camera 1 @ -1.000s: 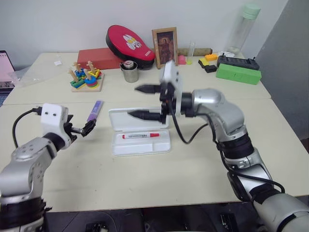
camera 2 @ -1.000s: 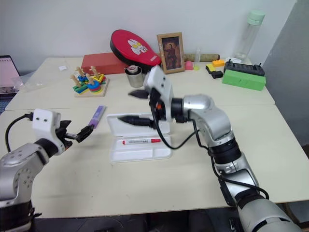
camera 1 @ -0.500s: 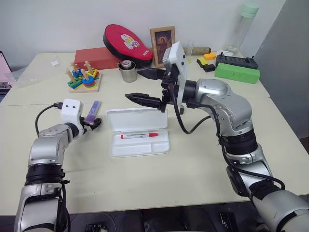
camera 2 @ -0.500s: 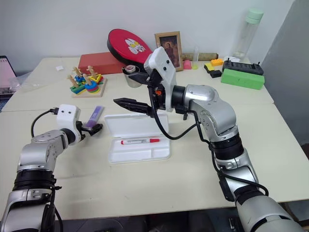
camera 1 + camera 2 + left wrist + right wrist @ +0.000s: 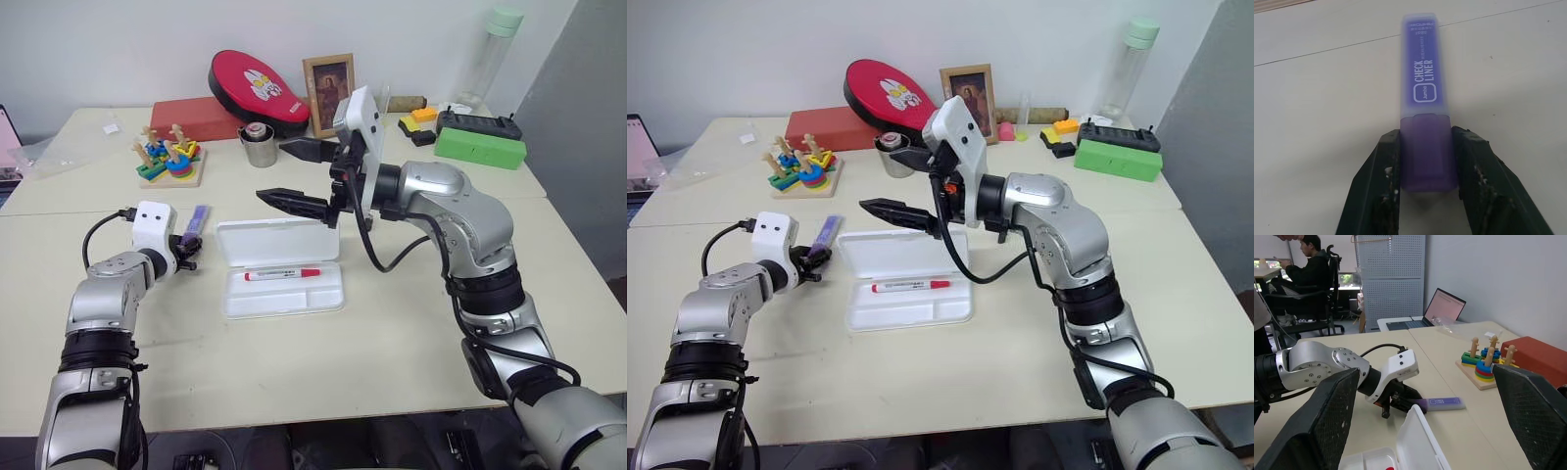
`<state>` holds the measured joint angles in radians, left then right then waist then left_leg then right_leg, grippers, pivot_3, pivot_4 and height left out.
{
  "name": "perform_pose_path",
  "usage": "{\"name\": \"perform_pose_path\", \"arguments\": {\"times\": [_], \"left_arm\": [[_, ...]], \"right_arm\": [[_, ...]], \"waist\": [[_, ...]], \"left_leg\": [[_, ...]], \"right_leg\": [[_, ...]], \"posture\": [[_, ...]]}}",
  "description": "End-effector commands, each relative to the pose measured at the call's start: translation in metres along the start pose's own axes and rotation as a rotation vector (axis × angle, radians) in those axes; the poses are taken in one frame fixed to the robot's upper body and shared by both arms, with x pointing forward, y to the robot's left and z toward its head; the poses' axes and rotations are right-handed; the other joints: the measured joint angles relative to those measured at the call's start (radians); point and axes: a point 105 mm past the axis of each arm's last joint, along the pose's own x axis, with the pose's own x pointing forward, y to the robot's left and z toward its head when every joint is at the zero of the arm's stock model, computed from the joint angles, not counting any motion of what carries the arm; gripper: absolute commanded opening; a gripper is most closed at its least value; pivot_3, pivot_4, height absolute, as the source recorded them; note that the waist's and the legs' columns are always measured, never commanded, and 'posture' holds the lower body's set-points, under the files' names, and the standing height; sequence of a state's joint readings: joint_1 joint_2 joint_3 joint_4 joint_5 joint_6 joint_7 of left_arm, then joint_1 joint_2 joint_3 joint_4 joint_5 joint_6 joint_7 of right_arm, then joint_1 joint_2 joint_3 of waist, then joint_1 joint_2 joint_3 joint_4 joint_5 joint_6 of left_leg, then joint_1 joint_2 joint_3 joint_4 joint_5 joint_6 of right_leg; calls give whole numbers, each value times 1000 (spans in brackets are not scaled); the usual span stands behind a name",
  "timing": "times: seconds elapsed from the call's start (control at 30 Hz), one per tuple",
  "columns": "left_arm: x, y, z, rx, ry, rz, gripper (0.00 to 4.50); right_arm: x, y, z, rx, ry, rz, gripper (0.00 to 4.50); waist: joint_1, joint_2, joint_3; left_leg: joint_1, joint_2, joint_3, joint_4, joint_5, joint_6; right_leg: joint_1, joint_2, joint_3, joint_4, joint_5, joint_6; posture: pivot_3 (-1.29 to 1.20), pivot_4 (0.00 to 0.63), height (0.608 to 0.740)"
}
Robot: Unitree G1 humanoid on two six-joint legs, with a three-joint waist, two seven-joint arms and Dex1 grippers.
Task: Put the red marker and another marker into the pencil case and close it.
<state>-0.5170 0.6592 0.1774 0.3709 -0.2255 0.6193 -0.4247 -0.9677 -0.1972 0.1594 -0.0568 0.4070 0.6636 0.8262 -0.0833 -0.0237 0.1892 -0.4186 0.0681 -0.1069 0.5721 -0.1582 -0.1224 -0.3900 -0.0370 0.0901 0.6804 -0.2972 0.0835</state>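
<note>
The pencil case (image 5: 328,294) lies open in the middle of the table, its lid raised behind the tray. Inside the tray rests the red marker (image 5: 284,275). Left of the case, the purple marker (image 5: 196,219) lies on the table. My left gripper (image 5: 186,257) is shut on its near end, and the left wrist view shows both fingers (image 5: 1383,196) pressed against the marker (image 5: 1425,98). Above the lid my right gripper (image 5: 274,172) hangs open, pointing left, with nothing between its fingers.
Along the back stand a red oval case (image 5: 257,86), a picture frame (image 5: 331,83), a metal cup (image 5: 262,145), a wooden stacking toy (image 5: 168,162), a red box (image 5: 196,116), a green box (image 5: 480,147) and a bottle (image 5: 490,54). A person (image 5: 1308,264) sits far off.
My left gripper reached forward to the purple marker and shut on its near end; it was open before. The right arm has risen slightly.
</note>
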Motion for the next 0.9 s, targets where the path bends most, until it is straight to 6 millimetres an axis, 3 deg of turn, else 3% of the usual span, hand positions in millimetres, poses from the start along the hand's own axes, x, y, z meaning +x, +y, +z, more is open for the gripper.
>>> {"name": "perform_pose_path", "arguments": {"times": [0.03,0.07,0.17,0.23,0.33,0.43,0.5,0.6,0.77,0.83,0.9], "left_arm": [[-5,13,0,-41,-23,47,1212],[-6,14,1,-50,-30,52,1212],[-11,20,27,-42,-166,100,1212],[-28,14,71,-24,-358,34,1212],[-61,-22,115,88,-514,-196,1212],[-94,-60,129,282,-564,-423,1212],[-120,-86,123,407,-530,-624,1212],[-143,-111,90,572,-357,-851,1212],[-138,-117,46,684,-137,-945,1212],[-126,-107,17,771,5,-939,1212],[-119,-103,2,801,65,-953,1212]], "right_arm": [[-2,1,10,-36,-35,5,4500],[-3,1,10,-36,-35,4,4500],[-6,-1,9,-36,-29,3,4500],[-14,0,7,-29,-16,30,4500],[-28,6,7,-26,-9,85,4500],[-44,12,8,-8,2,138,4500],[-58,15,1,-6,49,161,4500],[-72,17,-13,1,130,161,4500],[-80,22,-26,3,184,156,4500],[-81,23,-35,-10,226,140,4500],[-80,23,-41,-21,250,124,4500]], "waist": [[0,0,0],[0,0,0],[2,0,0],[2,0,0],[11,-2,1],[13,-2,2],[13,-2,3],[10,0,3],[-2,1,5],[-3,1,5],[-1,1,5]], "left_leg": [[0,0,0,0,0,0],[0,0,0,0,0,0],[0,0,0,0,0,0],[-1,0,0,0,0,0],[-3,0,-2,0,0,0],[-6,0,-2,0,0,0],[-6,0,-2,0,0,0],[-6,0,-1,-1,0,0],[-6,0,0,0,0,0],[-6,0,1,0,0,0],[-6,0,2,0,0,0]], "right_leg": [[0,0,0,0,0,0],[0,0,0,0,0,0],[0,0,0,0,0,0],[0,0,0,0,0,0],[0,0,-2,-1,0,0],[-2,0,-3,-3,0,0],[-2,-1,-2,-3,0,0],[-2,-1,-2,-3,-1,-1],[-6,0,-1,-1,-4,3],[-6,0,1,-1,-4,3],[-6,0,2,-1,-4,3]], "posture": [[0,150,740],[0,150,740],[0,150,740],[0,150,740],[0,150,740],[0,150,740],[0,150,740],[0,150,740],[0,150,740],[0,150,740],[0,150,740]]}}
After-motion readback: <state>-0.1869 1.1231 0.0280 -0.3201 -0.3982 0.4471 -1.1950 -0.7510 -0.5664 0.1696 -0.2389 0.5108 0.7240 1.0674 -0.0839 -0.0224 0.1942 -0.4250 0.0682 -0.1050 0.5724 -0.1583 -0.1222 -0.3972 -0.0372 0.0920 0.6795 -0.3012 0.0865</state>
